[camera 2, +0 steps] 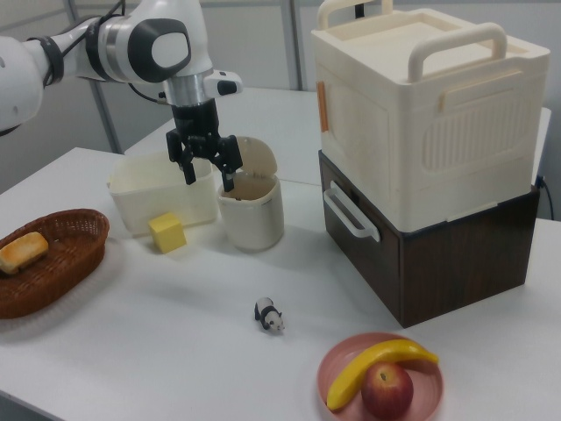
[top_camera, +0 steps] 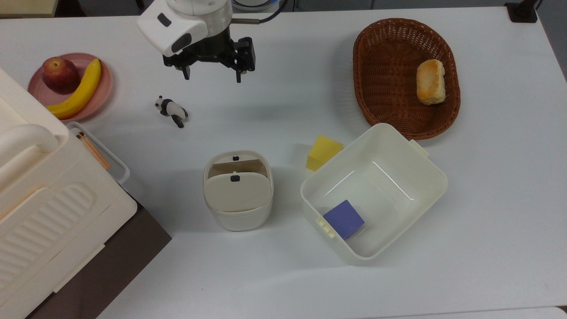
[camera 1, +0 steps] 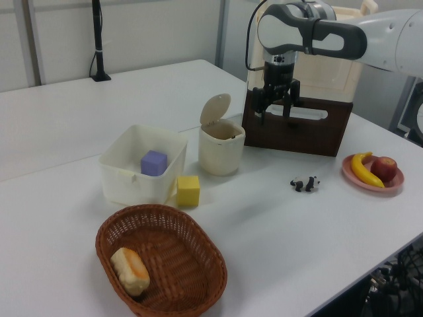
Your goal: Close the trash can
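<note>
Aloft, tool (top_camera: 212, 75) spread wide, empty.

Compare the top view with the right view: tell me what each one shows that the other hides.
Top view: a purple block lying inside the tub.
Right view: the dark wooden crate under the big box, side-on.
Both: the trash can with its lid raised, and the open hand apart from it.

A glossy white Franka arm (camera 2: 131, 44) with rounded casings and dark grey joint bands (a grey oval inset too) carries a black two-finger gripper (top_camera: 211, 73).
</note>
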Controlling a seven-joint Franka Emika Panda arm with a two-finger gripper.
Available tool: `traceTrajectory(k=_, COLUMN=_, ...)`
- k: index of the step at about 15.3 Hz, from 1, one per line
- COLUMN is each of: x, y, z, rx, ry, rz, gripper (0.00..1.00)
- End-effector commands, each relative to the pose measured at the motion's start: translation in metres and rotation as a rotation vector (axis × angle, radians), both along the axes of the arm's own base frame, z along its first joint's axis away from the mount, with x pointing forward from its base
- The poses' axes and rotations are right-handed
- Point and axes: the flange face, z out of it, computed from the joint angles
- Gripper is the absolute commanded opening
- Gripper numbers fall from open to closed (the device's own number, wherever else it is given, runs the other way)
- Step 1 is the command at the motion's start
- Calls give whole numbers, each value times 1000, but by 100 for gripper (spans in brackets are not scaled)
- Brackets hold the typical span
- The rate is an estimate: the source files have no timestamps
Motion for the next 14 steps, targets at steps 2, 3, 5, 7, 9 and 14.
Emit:
traceTrajectory(k=2, x=-13, y=3, z=5, rx=17, ry=37, rz=-14, gripper=100)
traceTrajectory(k=3, x=-14, y=3, z=5, rx=17, ry=45, rz=-14, gripper=100)
traceTrajectory(k=5, x=-15, y=6, z=4, rx=16, ry=48, rz=-10, gripper=100)
traceTrajectory(k=7, x=-15, y=4, z=4, rx=16, ry=48, rz=-13, gripper=100)
traceTrajectory(k=9, x=-14, y=4, z=4, rx=16, ry=47, rz=-11, gripper=100)
traceTrajectory(k=14, x=-14, y=2, z=5, rx=14, ry=44, rz=-14, gripper=100)
